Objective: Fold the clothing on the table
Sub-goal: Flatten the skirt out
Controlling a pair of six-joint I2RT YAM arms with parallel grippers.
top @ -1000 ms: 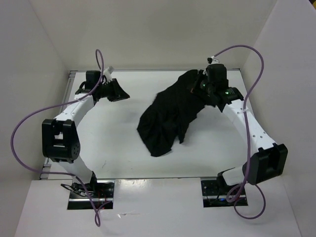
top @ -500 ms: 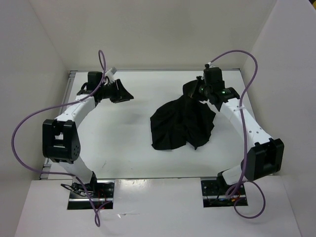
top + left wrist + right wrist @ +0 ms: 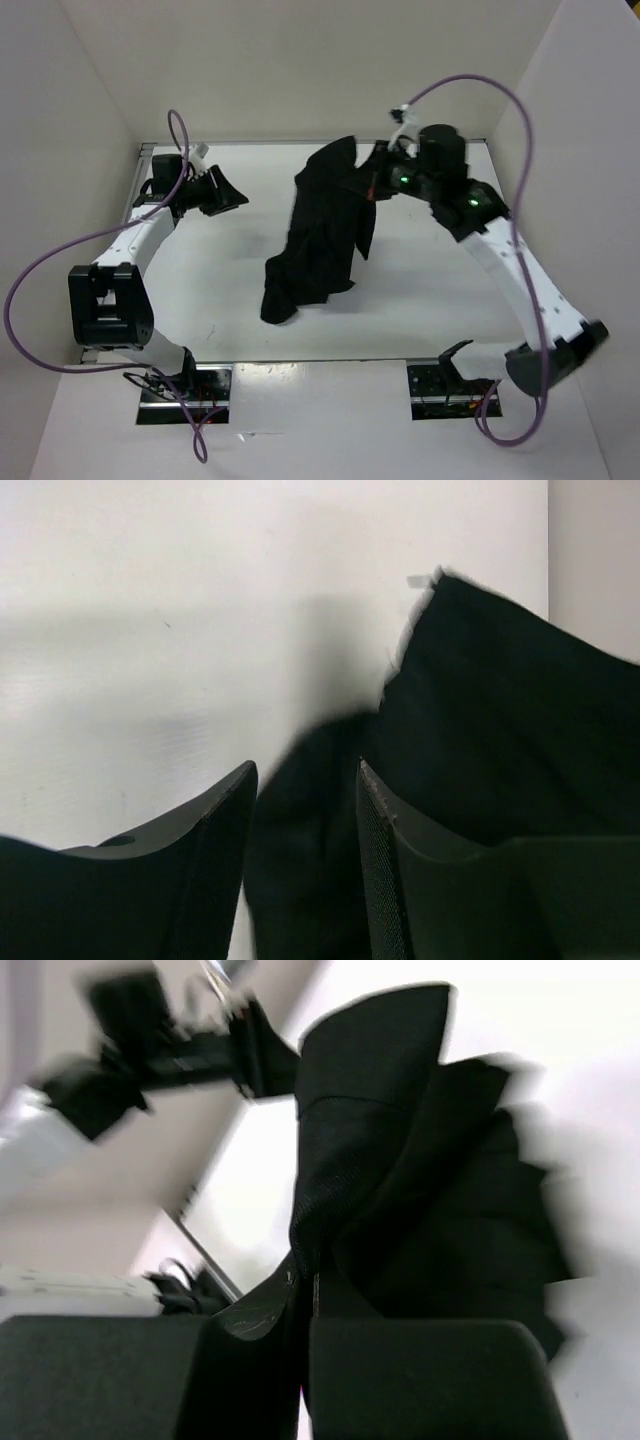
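We judge the fold to be barely begun: the clothing [image 3: 318, 235] does not lie flat on the table [image 3: 200, 290] but hangs as a twisted, crumpled drape, its upper part raised near the far edge and its lower end bunched on the white surface toward the middle. The right gripper [image 3: 380, 175] has its fingers pressed together on an edge of the fabric, and in the right wrist view we see the cloth rising straight out of the pinch and fanning into loose pleats. The left gripper [image 3: 225, 190] stands off to the left of the garment, near it but not touching, with its jaws spread; in the left wrist view we see a clear gap between the two fingers, with nothing in it and the dark cloth lying beyond them. No neat crease, no layer laid squarely over another and no tidy outline shows anywhere, so we count none of the folding as done. What is left, as we read it, is nearly everything: a second hold on the cloth, spreading it flat on the table, then laying it over itself and smoothing it
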